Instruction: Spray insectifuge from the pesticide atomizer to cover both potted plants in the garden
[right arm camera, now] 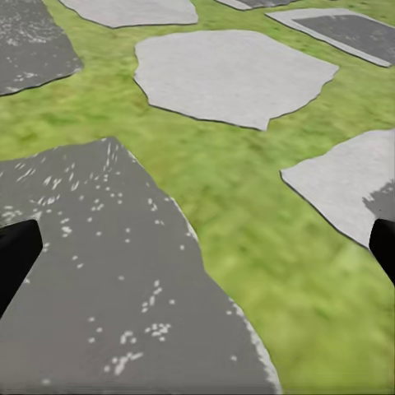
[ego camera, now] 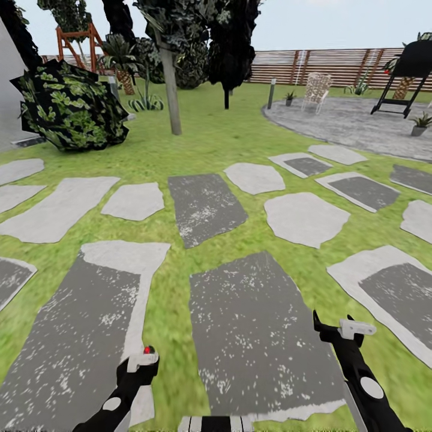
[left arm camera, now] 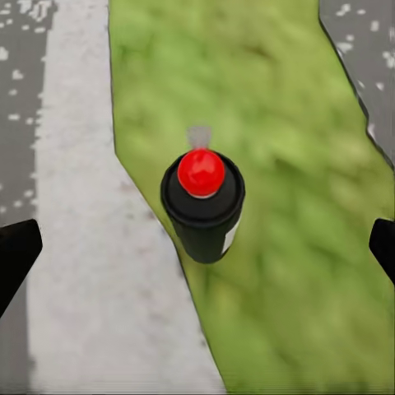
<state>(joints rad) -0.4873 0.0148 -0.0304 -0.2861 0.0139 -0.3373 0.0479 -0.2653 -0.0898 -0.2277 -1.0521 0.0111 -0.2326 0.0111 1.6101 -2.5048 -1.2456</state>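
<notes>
The pesticide atomizer (left arm camera: 202,206) is a dark bottle with a red top and a sliver of white label. The left wrist view looks down on it, upright where a pale stepping stone meets the grass. My left gripper (left arm camera: 197,247) is over it, with its black fingertips (left arm camera: 16,255) spread wide to either side and not touching it. In the head view the atomizer's red top (ego camera: 148,349) peeks out at the tip of my left gripper (ego camera: 141,363). My right gripper (ego camera: 331,323) hangs open over a dark stone with nothing in it. Two small potted plants (ego camera: 290,96) (ego camera: 420,124) stand far off on the round patio (ego camera: 360,123).
Flat stepping stones (ego camera: 204,207) cross the lawn ahead. A dark leafy bush (ego camera: 72,105) sits at the left and a thin tree trunk (ego camera: 172,90) stands mid-lawn. On the patio are a white chair (ego camera: 316,90) and a black stand (ego camera: 408,78). A brown slatted fence (ego camera: 336,63) runs along the back.
</notes>
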